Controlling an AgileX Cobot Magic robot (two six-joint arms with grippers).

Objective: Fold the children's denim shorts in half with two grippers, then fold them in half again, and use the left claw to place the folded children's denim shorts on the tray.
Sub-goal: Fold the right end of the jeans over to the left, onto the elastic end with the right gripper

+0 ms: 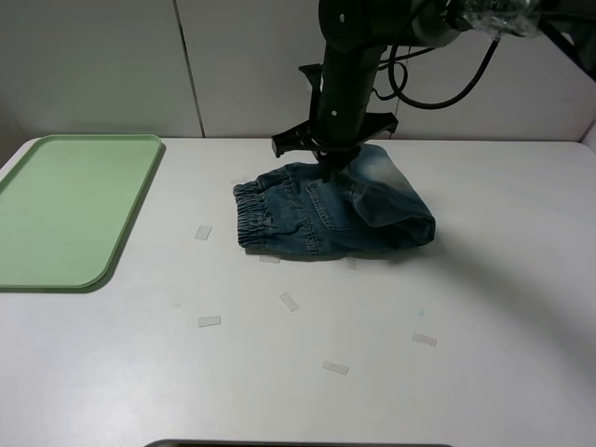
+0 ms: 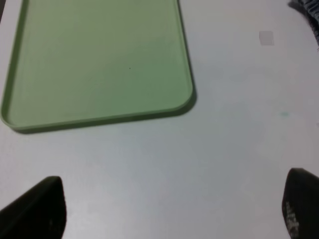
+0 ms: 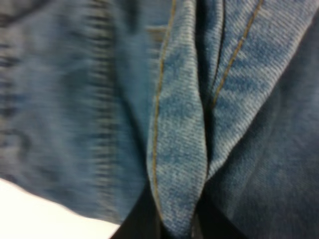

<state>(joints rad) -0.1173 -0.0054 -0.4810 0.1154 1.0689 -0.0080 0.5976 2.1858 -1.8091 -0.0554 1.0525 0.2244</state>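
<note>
The children's denim shorts (image 1: pixel 326 209) lie folded in the middle of the white table, with the gathered waistband to the left. My right gripper (image 1: pixel 331 169) reaches down from the back onto their upper edge and is shut on a fold of denim. In the right wrist view the pinched seam of the shorts (image 3: pixel 174 124) fills the picture, with the right gripper (image 3: pixel 174 230) at its lower end. The pale-green tray (image 1: pixel 65 209) sits at the far left. My left gripper (image 2: pixel 169 214) stands open over bare table near the corner of the tray (image 2: pixel 99 64). The exterior view does not show it.
Several small clear tape pieces (image 1: pixel 289 301) are stuck on the table around and in front of the shorts. A white wall stands behind the table. The shorts' edge (image 2: pixel 310 7) just shows in a corner of the left wrist view.
</note>
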